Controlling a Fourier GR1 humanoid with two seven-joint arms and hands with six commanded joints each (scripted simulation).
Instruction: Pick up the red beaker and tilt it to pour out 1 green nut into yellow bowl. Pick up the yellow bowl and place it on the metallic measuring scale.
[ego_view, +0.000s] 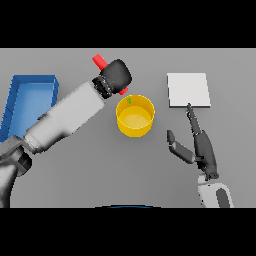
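Nearest to you, at the right of the bench, the right hand rests low with its fingers straight and spread, the thumb splayed out to the left. One long finger reaches far-ward, and its tip lies at the near edge of the metallic measuring scale, which shows as a pale square plate lying flat on the right side. You cannot tell whether the fingertip touches the plate or only overlaps it in view.

Further out, near the middle, the yellow bowl stands upright on the bench, well apart from the scale and to its left. A green nut shows just inside the bowl's far rim.

On the left, your left arm crosses diagonally from the near-left corner toward the middle. The left hand sits just beyond the bowl's far-left rim, its fingers curled round the red beaker. The beaker is tilted; one red end juts out far-left of the hand, and a sliver of red shows at the hand's near side, over the bowl's rim.

At the far left, a blue tray lies partly behind the arm.
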